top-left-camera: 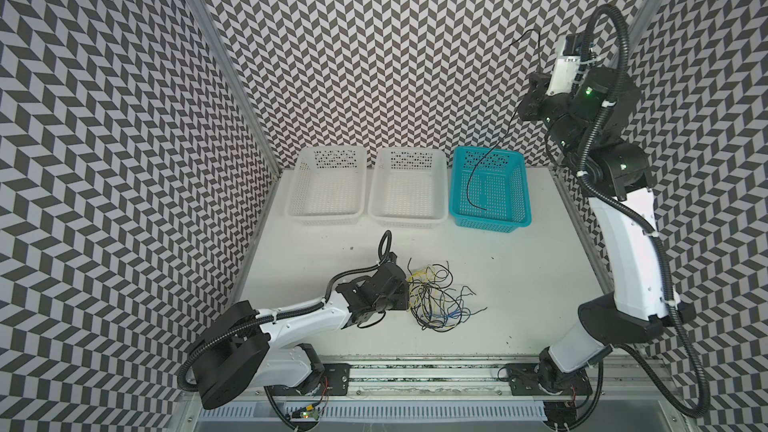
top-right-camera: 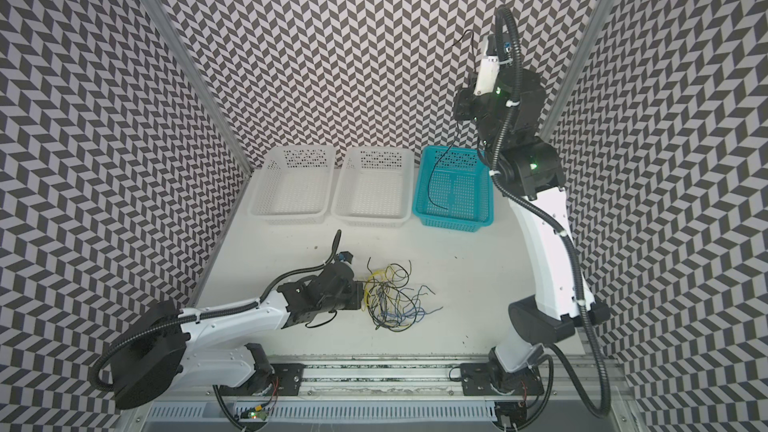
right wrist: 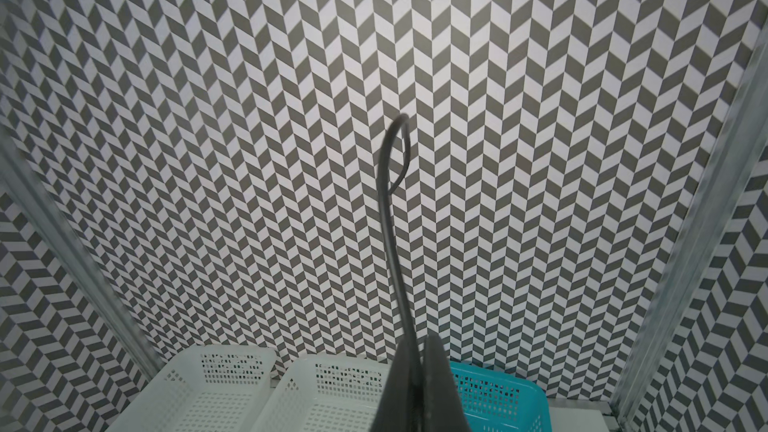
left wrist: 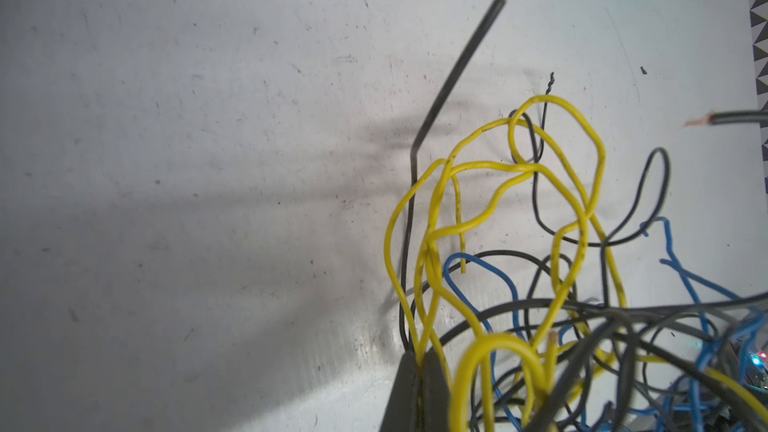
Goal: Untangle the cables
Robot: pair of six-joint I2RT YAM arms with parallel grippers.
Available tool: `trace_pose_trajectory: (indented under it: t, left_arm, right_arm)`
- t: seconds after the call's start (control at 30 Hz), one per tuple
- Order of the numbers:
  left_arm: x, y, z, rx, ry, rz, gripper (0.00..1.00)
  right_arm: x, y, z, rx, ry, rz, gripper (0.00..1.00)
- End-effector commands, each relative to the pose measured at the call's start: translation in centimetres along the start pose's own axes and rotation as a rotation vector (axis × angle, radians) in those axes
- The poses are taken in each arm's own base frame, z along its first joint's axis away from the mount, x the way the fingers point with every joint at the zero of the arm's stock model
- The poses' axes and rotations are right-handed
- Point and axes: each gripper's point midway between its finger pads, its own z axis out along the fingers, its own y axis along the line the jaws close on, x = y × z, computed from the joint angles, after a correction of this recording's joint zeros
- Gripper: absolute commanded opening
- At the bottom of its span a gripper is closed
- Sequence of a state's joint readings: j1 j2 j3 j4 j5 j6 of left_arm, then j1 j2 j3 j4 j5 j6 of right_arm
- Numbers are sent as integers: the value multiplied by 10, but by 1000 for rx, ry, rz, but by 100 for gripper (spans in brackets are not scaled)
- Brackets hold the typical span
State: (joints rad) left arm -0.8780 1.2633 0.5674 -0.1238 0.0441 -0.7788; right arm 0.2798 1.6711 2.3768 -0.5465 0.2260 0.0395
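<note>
the cables (top-left-camera: 440,301) lie tangled at lower centre of both top views, yet only the wrist views show the left gripper (left wrist: 420,361) pinching yellow and black strands there and the right gripper (right wrist: 419,347) clamping one black cable (right wrist: 387,222).

Two white baskets (top-left-camera: 326,184) (top-left-camera: 409,187), one teal basket (top-left-camera: 494,223), one hanging black cable (top-left-camera: 468,191), one tangle of cables (top-left-camera: 440,299).

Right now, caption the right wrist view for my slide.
Right hand shut on a black cable, teal basket below.
</note>
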Motion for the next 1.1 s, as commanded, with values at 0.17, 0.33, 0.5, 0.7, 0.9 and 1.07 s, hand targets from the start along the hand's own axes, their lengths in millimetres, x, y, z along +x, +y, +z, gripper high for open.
trace_pose_trajectory:
  t: [0.17,0.33,0.5,0.7,0.9,1.07]
  left_arm:
    - [2,8,-2,-43,-8,0,0]
    - [3,8,-2,-43,-9,-2,0]
    - [4,10,0,-49,-7,0,0]
    - [4,10,2,-48,-9,-2,0]
    - [4,11,2,-56,-5,4,0]
    - [5,12,2,-59,-5,4,0]
  right_arm:
    - [-57,20,-12,-136,-169,111,0]
    - [-52,19,-5,-158,-161,124,0]
    - [-45,35,5,-248,-144,172,0]
    - [-29,64,21,-400,-94,257,0]
    - [-15,85,37,-482,-67,309,0]
    - [1,95,49,-502,-43,315,0]
